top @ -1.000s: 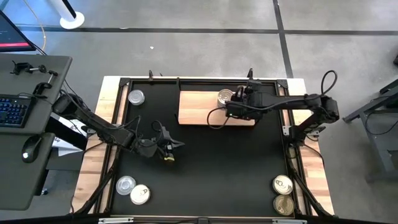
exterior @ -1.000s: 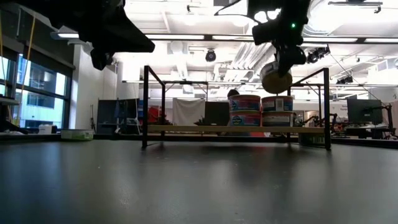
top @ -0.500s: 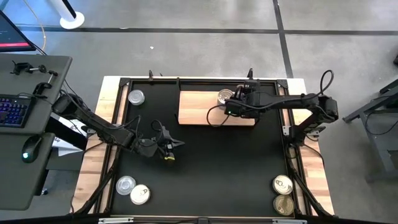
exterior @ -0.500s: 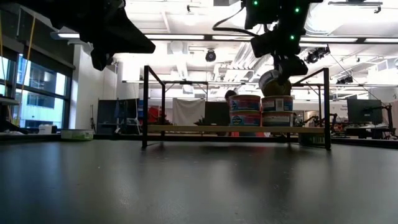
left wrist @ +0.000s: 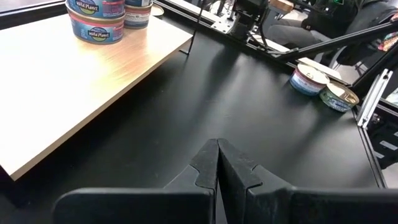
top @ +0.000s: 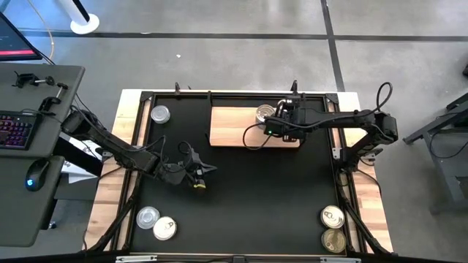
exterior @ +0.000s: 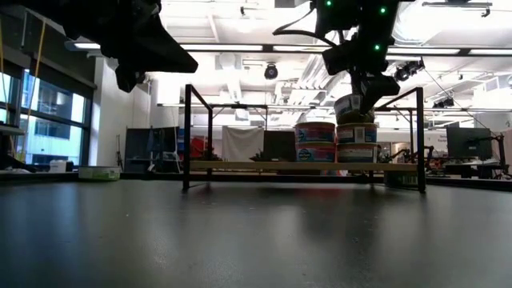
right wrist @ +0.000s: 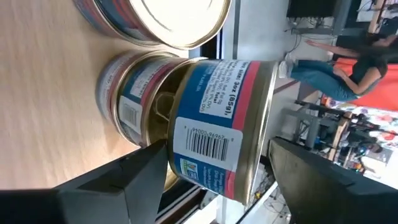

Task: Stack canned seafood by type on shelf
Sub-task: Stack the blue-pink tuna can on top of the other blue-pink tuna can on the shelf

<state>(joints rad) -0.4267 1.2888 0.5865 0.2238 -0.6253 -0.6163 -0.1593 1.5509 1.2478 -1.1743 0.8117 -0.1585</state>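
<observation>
Right gripper (top: 280,123) over the right part of the shelf (top: 232,126), a pale wood board raised on a black frame at the back of the black mat (top: 248,190). Right wrist view: a blue-and-pink labelled tin (right wrist: 219,127) sits between the jaws, which stand spread, a gap showing on at least one side; contact uncertain. This tin rests on top of a stack of like tins (right wrist: 130,93), round faces up and down, its short axis roughly upright, perhaps slightly tilted. Low view: two stacks side by side on the shelf, the left stack (exterior: 315,142) two tins high, the right stack (exterior: 356,142) with the top tin under the gripper. Left gripper (top: 199,175) hovers over the mat's left half, well apart from the shelf, jaws pressed together, holding nothing. Loose tins flat on the tabletop: one at back left (top: 159,114), two at front left (top: 156,222), two at front right (top: 333,228).
</observation>
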